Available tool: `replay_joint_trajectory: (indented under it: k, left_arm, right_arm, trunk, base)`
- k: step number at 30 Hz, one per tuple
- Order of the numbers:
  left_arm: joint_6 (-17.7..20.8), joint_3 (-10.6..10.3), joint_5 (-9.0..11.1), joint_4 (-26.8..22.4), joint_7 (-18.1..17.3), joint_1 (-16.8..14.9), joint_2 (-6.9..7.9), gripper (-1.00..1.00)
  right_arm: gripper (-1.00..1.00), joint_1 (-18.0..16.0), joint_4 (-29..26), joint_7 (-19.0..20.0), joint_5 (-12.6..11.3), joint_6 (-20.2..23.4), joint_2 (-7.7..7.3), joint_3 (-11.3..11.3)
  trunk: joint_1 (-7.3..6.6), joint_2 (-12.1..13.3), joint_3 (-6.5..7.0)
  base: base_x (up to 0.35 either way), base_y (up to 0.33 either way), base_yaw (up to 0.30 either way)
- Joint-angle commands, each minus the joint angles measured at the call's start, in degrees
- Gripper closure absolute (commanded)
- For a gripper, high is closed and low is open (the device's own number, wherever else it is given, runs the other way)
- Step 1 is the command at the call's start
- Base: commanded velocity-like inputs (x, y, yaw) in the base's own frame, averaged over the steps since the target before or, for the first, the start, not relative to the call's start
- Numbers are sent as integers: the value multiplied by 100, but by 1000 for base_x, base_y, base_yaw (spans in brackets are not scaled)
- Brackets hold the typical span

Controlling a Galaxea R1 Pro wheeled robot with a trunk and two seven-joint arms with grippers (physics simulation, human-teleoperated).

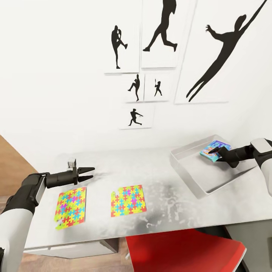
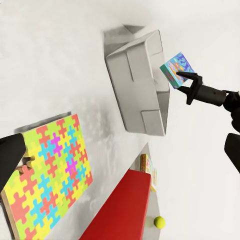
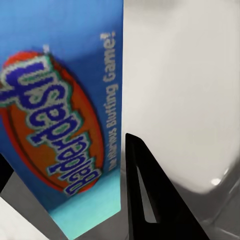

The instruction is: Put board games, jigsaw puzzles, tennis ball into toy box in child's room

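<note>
Two jigsaw puzzles lie flat on the table [image 1: 158, 173], one at the left [image 1: 71, 207] and one nearer the middle [image 1: 128, 200]. My left gripper [image 1: 87, 173] hovers open just behind the left puzzle, holding nothing. The light-grey toy box [image 1: 187, 172] stands at the table's right end. Over it my right gripper [image 1: 216, 152] is shut on a blue board game [image 1: 211, 149], tilted above the box floor. The right wrist view shows the game's blue printed face [image 3: 60, 110] against a black finger [image 3: 150, 200]. A tennis ball [image 2: 159, 221] lies low beyond the table's edge.
A red chair [image 1: 185, 249] is tucked at the table's front edge. A white wall with black silhouette pictures [image 1: 162, 37] stands right behind the table. Beside the chair stands a flat colourful item [image 2: 147, 171], too small to identify. Wood floor [image 1: 11, 158] shows at the left.
</note>
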Motion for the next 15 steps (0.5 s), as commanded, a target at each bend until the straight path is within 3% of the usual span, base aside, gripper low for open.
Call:
replay_joint_trajectory:
  k: [1, 12, 15]
  left_arm:
    - [60, 2, 8, 0, -14, -4, 1, -100]
    - [60, 8, 8, 0, -15, -4, 1, -100]
    - [60, 8, 8, 0, -15, -4, -2, -100]
  right_arm:
    - [100, -6, -5, -60, -61, 15, 0, -17]
    - [100, -7, -29, -60, -69, 15, -97, -30]
    - [100, -7, -29, -60, -70, 15, -215, -40]
  trunk:
    - [3, -11, -10]
    - [3, -11, -10]
    - [3, -11, -10]
  base:
    - [0, 0, 0]
    - [0, 0, 0]
    - [0, 0, 0]
